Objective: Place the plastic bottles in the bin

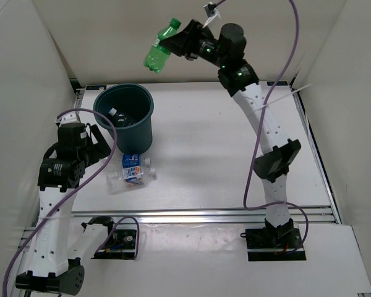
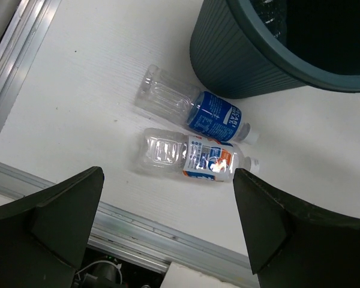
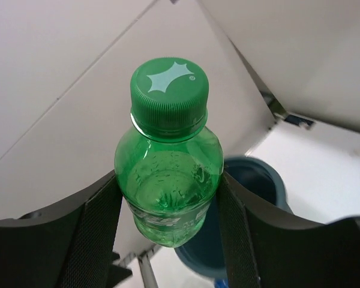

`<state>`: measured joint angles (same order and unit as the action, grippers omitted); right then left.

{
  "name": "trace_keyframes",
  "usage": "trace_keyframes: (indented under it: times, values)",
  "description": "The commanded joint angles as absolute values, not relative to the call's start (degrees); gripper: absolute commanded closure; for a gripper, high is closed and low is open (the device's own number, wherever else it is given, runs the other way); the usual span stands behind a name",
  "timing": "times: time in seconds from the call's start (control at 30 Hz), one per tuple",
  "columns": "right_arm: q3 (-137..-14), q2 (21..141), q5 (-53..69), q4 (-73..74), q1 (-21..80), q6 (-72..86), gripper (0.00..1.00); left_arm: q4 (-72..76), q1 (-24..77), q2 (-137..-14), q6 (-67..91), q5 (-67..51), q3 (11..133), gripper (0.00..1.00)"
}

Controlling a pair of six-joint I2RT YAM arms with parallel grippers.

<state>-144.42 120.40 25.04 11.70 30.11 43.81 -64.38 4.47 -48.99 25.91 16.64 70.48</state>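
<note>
I find the left gripper (image 2: 168, 174) spread wide and empty, hovering above two clear labelled bottles (image 2: 195, 135). They lie side by side on the table (image 1: 222, 154), just beside the bin (image 1: 142, 133), probably the next pick. The right gripper (image 1: 172, 42) clamps the green bottle (image 1: 158, 52) by its body, high beyond the bin, likely so it can pass over and drop in.

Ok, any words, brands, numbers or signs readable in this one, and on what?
Little text reads clearly.
White lettering on the blue-label bottle: "CARI" is readable.
Print on the white-label bottle: too small.
Label lettering on the green bottle: warped, unreadable.
Its cap: a white star sign, no words.
</note>
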Motion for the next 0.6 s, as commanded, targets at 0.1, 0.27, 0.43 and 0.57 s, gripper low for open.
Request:
trace_keyframes:
  times: [0.1, 0.27, 0.43, 0.57]
  values:
    - [-146.3, 130.5, 18.5, -0.5, 37.1, 45.4, 0.61, -66.8, 4.7, -52.5, 19.5, 13.8, 79.0, 0.00]
    - [-146.2, 133.6, 23.8, 3.8, 38.9, 46.1, 0.38, -67.4, 4.7, -55.3, 16.2, 13.8, 85.3, 0.00]
    - [-142.6, 122.3, 23.5, 17.2, 38.1, 35.4, 0.00, -66.1, 4.7, -56.6, 19.2, 12.5, 86.0, 0.00]
    - [-135.3, 111.9, 20.4, 24.5, 33.8, 33.0, 0.00, -64.0, 4.7, -52.4, 34.9, 12.5, 78.7, 0.00]
